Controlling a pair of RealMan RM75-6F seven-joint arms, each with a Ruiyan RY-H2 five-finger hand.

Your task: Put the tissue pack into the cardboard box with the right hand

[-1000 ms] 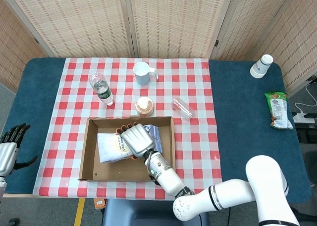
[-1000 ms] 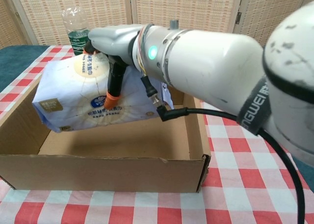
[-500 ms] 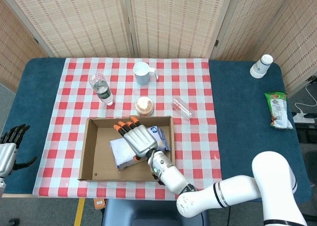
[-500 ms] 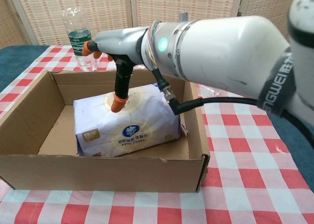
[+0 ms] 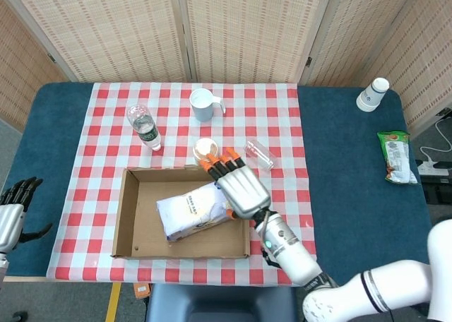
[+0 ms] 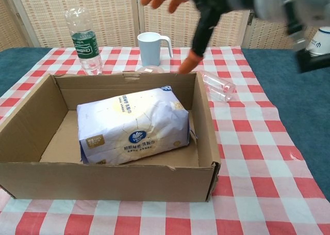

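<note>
The tissue pack (image 6: 131, 126) in the cardboard box (image 6: 111, 181) carries printed Chinese characters and a round blue logo, all too small to read. The water bottle (image 6: 83, 39) wears a green label with white lettering, also illegible. Nothing else bears readable text.

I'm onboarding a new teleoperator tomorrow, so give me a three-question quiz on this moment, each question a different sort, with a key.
1. True or false: the tissue pack lies inside the cardboard box.
2. Multiple choice: the right hand is (A) gripping the pack, (B) open and raised above the box's right side, holding nothing, (C) resting on the white mug.
3. Fill in: the clear plastic cup on the checked cloth is lying on its ____.

Key: 1 true; 2 B; 3 side.
</note>
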